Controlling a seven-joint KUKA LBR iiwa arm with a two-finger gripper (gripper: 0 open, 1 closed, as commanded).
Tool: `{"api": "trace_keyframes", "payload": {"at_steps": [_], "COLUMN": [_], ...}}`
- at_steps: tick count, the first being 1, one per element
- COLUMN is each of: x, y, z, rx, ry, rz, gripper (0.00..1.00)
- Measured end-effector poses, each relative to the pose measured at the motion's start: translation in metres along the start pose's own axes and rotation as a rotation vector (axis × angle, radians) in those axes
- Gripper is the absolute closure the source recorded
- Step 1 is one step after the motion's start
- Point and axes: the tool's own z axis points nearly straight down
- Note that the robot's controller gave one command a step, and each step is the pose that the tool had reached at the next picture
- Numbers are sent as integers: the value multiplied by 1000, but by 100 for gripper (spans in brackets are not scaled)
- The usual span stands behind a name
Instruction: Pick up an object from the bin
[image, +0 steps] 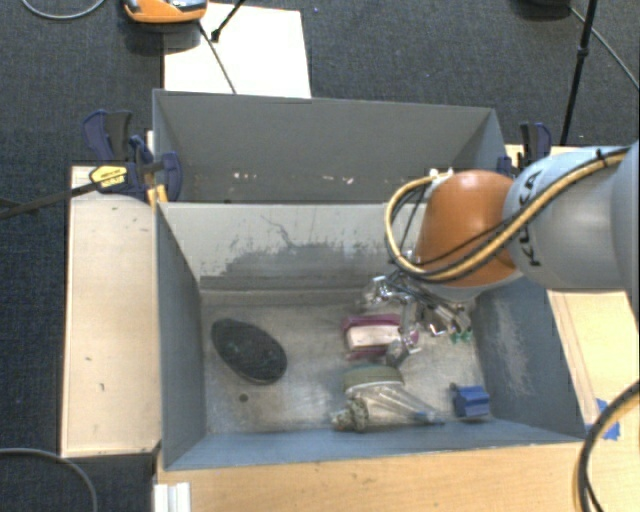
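My grey arm (585, 225) carries a rounded orange wrist cover (465, 225), looped black-and-yellow cables (391, 228) and a silvery metal gripper (410, 325).

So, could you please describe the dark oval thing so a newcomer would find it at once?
Look in the grey bin, at its floor's left. The black oval lump lies there alone; the pink box, clear packet and blue block cluster right, by the gripper.

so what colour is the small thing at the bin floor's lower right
The small block is blue, plain in the camera view.
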Motion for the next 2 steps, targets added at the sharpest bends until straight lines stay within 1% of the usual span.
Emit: {"api": "trace_keyframes", "payload": {"at_steps": [1, 2], "x": [-2, 44], "y": [0, -58], "z": [-2, -161], "rx": [1, 2], "ry": [-5, 6], "rz": [2, -151], "gripper": [100, 100]}}
